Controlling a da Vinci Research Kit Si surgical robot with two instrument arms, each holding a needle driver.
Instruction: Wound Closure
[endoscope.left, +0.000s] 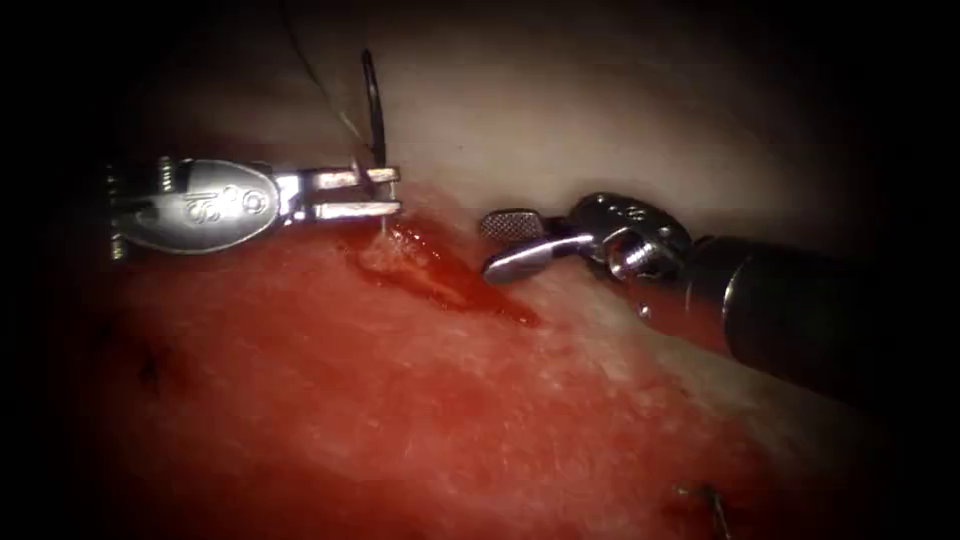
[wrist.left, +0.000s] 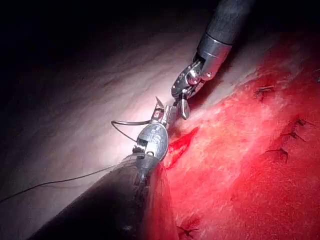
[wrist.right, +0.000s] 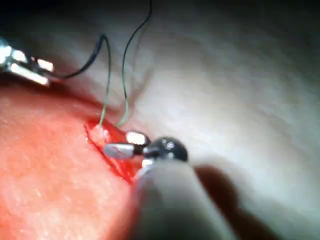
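My left pincer (endoscope.left: 392, 192) grips the needle (endoscope.left: 374, 105) near one end, its curve rising clear of the tissue (endoscope.left: 400, 420). My right pincer (endoscope.left: 505, 245) gapes empty right of the cut (endoscope.left: 440, 275), needle lying leftward.

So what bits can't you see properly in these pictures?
- The dark curved steel needle held in the left arm's silver claw: its point, hidden behind the tips in the endoscope view.
- The thin dark thread: its far end runs off the endoscope view's top edge.
- The right arm's open silver claw: blurred in the right wrist view.
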